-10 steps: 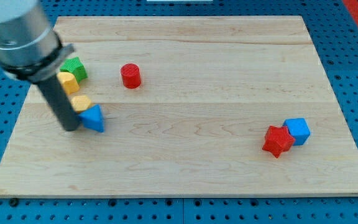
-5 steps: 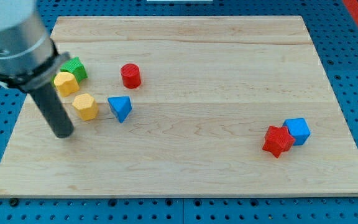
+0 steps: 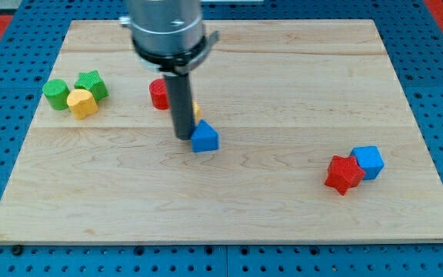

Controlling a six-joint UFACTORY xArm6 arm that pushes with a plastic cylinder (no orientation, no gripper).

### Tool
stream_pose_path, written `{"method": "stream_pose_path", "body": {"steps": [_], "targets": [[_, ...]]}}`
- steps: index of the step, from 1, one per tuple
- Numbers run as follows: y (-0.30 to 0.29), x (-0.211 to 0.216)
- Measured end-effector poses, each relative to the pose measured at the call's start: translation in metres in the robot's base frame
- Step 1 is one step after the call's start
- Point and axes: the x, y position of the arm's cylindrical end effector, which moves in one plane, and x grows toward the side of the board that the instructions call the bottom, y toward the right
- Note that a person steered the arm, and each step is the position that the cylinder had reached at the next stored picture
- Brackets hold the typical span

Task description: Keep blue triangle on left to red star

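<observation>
One second has been enough for the blue triangle [image 3: 204,138] to travel from the crowded upper-left cluster to the middle of the board [image 3: 229,215], so it has closed much of the gap to the red star [image 3: 344,174], which sits at about four o'clock from it, well apart, touching the blue cube [image 3: 369,161]. The job looks roughly half done: the triangle must end just at the star's nine o'clock. The rod's tip [image 3: 183,137] is pressed against the triangle's nine o'clock side; it grasps nothing, only shoves. A yellow block [image 3: 195,110] is almost wholly hidden behind the rod, its shape unreadable. Farther back, the red cylinder [image 3: 158,93] is partly covered too. The green star [image 3: 92,83], another yellow block [image 3: 82,102] and a green cylinder [image 3: 54,94] stand clustered at ten o'clock.
</observation>
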Motion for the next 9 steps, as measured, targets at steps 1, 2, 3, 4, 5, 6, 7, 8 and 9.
{"method": "stream_pose_path", "body": {"steps": [1,2,3,4,5,6,7,8,9], "targets": [[0.035,0.000],[0.086,0.003],[0.121,0.010],[0.123,0.023],[0.088,0.015],[0.094,0.029],[0.123,0.045],[0.140,0.046],[0.162,0.046]]}}
